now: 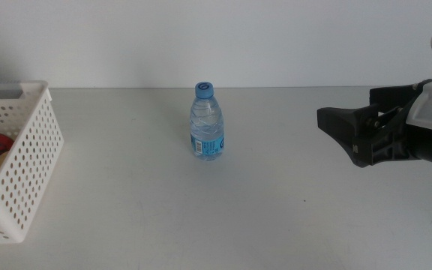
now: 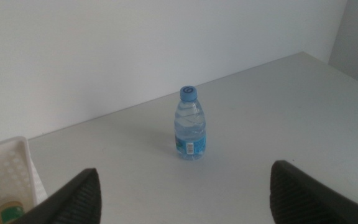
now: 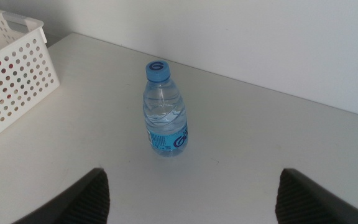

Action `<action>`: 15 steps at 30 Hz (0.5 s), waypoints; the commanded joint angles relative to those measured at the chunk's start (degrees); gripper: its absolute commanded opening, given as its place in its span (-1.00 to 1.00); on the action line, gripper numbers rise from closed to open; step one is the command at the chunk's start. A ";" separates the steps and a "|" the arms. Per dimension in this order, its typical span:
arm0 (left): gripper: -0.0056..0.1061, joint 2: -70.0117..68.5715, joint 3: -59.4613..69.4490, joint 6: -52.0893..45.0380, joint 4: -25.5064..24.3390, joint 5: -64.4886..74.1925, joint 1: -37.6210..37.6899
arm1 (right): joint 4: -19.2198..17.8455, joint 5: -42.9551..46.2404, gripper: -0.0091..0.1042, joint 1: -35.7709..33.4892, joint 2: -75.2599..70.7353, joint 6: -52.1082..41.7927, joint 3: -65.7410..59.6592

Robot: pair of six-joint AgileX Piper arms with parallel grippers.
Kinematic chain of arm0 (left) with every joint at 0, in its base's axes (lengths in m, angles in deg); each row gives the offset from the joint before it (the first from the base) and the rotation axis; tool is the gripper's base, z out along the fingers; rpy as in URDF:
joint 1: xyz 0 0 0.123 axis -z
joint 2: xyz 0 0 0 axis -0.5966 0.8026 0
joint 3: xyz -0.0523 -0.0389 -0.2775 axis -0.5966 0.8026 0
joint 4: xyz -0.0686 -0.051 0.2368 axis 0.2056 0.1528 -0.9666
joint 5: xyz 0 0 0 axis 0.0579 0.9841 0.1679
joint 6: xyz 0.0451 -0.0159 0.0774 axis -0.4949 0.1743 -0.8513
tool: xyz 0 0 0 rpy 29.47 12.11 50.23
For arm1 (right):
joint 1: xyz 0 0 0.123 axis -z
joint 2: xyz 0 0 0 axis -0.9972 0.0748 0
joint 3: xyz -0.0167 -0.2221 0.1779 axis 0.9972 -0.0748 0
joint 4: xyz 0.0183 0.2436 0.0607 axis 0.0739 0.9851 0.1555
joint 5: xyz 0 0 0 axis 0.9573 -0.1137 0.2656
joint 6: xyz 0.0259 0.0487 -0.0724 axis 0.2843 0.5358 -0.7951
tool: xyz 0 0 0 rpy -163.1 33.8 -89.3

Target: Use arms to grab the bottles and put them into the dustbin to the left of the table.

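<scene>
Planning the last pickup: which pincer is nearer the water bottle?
Right, by what shows. The right pincer hovers open off the water bottle's side, at the middle view's right. The left pincer is outside that view, open, facing the bottle from farther back.

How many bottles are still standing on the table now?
1. The water bottle stands upright mid-table, between the basket and the right hand. Red and yellow items lie in the basket, partly hidden.
</scene>
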 commanded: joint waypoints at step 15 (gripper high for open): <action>0.75 1.28 -0.70 -0.01 -2.44 -16.17 0.37 | -0.18 3.72 0.41 -0.04 -0.96 -0.67 1.41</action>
